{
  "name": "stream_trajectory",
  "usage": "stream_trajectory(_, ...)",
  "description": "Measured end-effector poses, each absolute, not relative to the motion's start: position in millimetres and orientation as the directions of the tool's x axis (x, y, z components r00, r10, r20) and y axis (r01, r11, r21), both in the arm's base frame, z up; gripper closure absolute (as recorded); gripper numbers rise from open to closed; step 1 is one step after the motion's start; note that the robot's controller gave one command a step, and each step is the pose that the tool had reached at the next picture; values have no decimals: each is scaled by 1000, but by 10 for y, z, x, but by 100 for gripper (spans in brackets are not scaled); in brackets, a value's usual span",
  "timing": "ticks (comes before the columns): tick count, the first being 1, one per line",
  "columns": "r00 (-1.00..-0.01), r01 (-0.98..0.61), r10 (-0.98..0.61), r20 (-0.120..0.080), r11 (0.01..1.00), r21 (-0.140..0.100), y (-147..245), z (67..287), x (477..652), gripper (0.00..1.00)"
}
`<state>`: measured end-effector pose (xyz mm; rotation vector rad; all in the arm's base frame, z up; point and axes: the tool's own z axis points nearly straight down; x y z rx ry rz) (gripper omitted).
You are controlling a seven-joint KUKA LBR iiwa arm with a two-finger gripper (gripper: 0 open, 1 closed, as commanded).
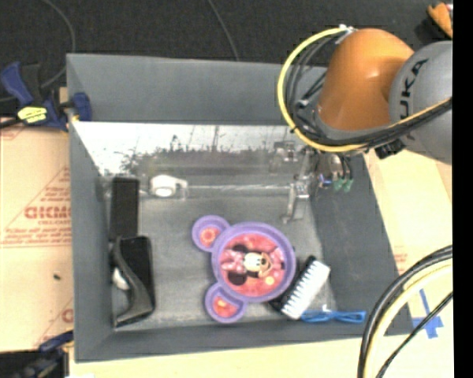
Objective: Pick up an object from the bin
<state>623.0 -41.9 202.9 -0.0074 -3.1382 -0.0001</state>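
Observation:
My gripper hangs over the back right part of the bin floor, close to the back wall, and nothing shows in it. Just in front of it and slightly left lies a purple mouse-shaped plate with a pink cartoon mouse picture in its middle. A black brush with white bristles lies against the plate's right front edge, near the bin's front right corner.
A small white tape roll lies at the back left by the wall. A long black tool lies along the left wall. The arm's orange cover and cables hang above the bin's back right corner.

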Motion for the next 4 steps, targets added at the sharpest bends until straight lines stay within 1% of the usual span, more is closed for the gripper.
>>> stream_trajectory(1, -1000, 3, 3, -5, 1000, -1, -420, 2083, 6243, 0)
stream_trajectory(2, -989, -149, -149, 4, 989, 2, 141, 1561, 6106, 0)
stream_trajectory(3, -981, -195, -195, -7, 981, -3, 177, 1445, 6045, 0)
stream_trajectory(4, -963, -271, -271, 4, 963, 1, -291, 1458, 5961, 0)
